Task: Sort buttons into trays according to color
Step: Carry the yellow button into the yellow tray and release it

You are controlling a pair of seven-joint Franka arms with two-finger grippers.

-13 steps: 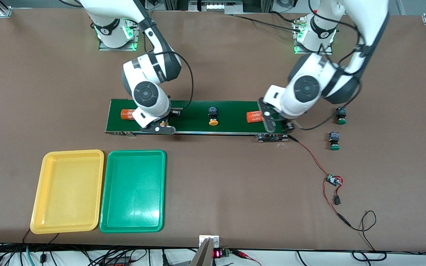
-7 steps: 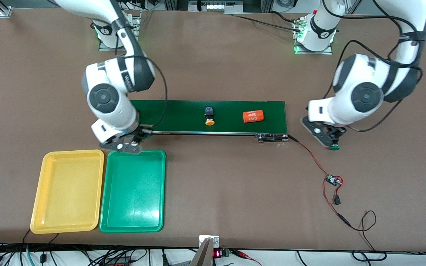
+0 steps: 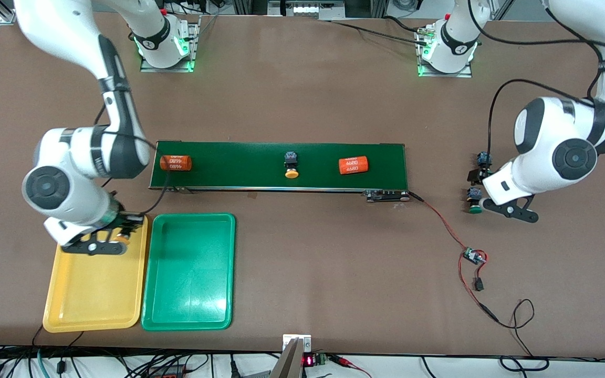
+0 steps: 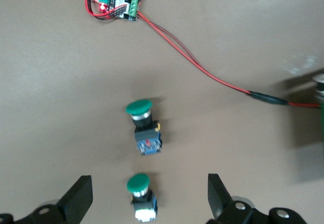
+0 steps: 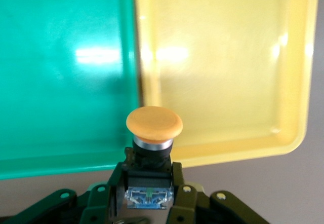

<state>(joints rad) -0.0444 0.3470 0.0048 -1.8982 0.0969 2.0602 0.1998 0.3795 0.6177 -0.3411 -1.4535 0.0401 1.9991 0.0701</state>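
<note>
Buttons first: a yellow-capped button (image 5: 154, 148) sits clamped by its black-and-blue body between the right gripper's (image 3: 108, 237) shut fingers, smooth domed cap pointing out, over the glossy yellow tray (image 3: 92, 310), which lies beside the green tray (image 3: 187, 315). Two green-capped buttons (image 4: 144, 127) lie on the matte brown table (image 3: 308, 273) under the left gripper (image 3: 483, 202), whose fingers spread wide, holding nothing. Farther off, another yellow-capped button (image 3: 291, 165) rests on the belt (image 3: 239, 168) between two orange cylinders (image 3: 353, 165).

Trays (image 3: 187, 315) side by side, nearer than conveyor (image 3: 239, 157).

Yellow button (image 5: 154, 133) over yellow tray (image 3: 66, 310)
</note>
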